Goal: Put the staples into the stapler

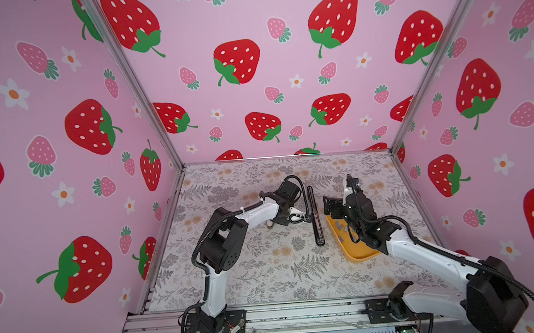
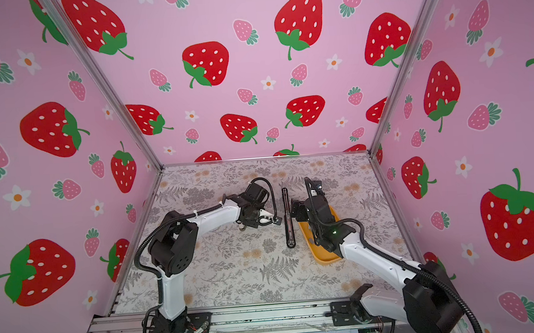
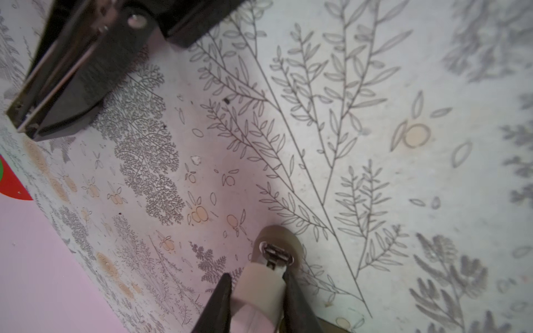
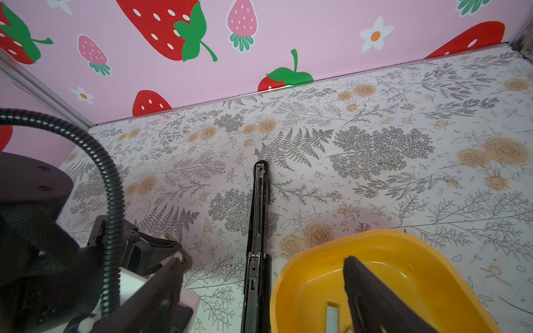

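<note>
My left gripper [image 3: 256,276] is shut on a small whitish stapler [image 3: 259,291], whose metal front end [image 3: 275,253] rests on the floral mat. In both top views it shows as a beige tip [image 1: 269,225] [image 2: 242,227] under the left wrist. A long black stapler [image 1: 314,215] [image 4: 259,207] lies opened flat mid-table, its metal channel up. My right gripper [image 4: 262,262] stands open, high over a yellow tray [image 4: 288,288]. Grey staples [image 4: 331,317] [image 1: 340,224] lie in the tray, one finger [image 4: 375,297] above it.
The yellow tray [image 1: 358,254] [image 2: 326,256] sits just right of the black stapler [image 2: 288,217]. That stapler's end [image 3: 66,80] also shows in the left wrist view. Pink strawberry walls close in the back and both sides.
</note>
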